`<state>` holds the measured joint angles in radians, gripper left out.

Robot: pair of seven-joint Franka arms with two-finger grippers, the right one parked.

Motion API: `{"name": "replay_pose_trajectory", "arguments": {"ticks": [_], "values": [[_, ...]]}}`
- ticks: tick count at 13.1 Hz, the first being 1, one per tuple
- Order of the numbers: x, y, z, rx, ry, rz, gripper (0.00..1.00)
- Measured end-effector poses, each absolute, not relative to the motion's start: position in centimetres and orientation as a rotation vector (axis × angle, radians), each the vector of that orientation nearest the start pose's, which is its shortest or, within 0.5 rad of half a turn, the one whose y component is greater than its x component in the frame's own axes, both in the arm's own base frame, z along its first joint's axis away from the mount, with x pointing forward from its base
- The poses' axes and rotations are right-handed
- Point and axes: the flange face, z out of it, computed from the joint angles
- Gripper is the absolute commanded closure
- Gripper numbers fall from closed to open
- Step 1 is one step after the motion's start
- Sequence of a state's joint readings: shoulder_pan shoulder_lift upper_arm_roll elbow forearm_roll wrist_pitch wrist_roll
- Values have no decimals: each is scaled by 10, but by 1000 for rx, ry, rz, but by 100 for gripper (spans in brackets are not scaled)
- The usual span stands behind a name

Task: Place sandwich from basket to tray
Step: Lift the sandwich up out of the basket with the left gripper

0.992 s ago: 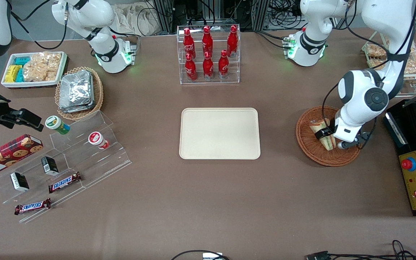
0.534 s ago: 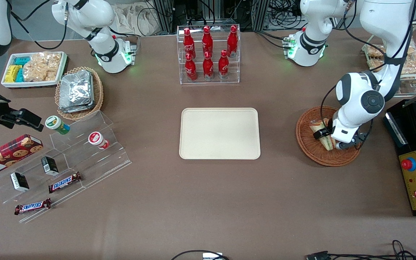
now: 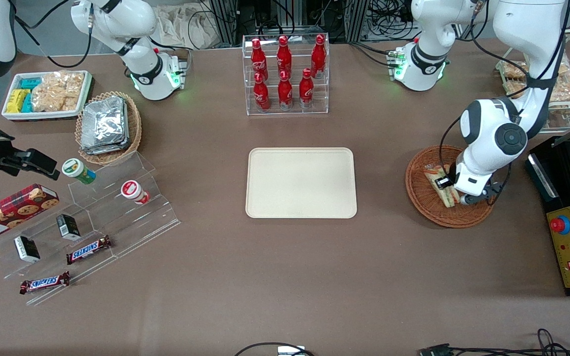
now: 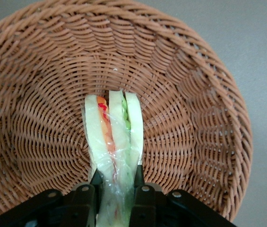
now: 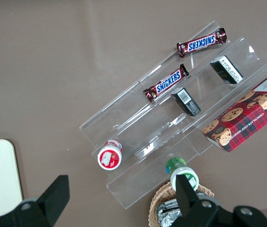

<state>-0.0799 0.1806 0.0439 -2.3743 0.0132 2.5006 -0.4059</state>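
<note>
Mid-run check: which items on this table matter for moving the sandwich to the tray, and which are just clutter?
In play:
- sandwich, in the basket
- gripper, shut on the sandwich
- tray, mid-table

Clutter:
- cola bottles in a clear rack
- foil packets
- Snickers bars
- cookie box

Basket: round, reddish-brown wicker, on a grey-brown table. Contents: 1 wrapped sandwich, standing on edge at the centre. Gripper: 2 black fingers clamped against the sandwich's sides.
</note>
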Motion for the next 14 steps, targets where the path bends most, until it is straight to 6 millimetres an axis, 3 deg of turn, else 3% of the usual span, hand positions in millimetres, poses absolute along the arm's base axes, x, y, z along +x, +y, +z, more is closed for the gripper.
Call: {"name": "replay_pose_trajectory", "arguments": {"ticks": [2, 5, 7, 11, 12, 14], "values": [[503, -18, 262, -3063, -555, 88, 100], [505, -21, 325, -3053, -548, 163, 100], [509, -21, 389, -3031, -544, 266, 100], [519, -24, 540, -3014, -492, 374, 100], [518, -24, 565, -3020, -471, 370, 100], [518, -27, 591, -3034, -423, 354, 100]]}}
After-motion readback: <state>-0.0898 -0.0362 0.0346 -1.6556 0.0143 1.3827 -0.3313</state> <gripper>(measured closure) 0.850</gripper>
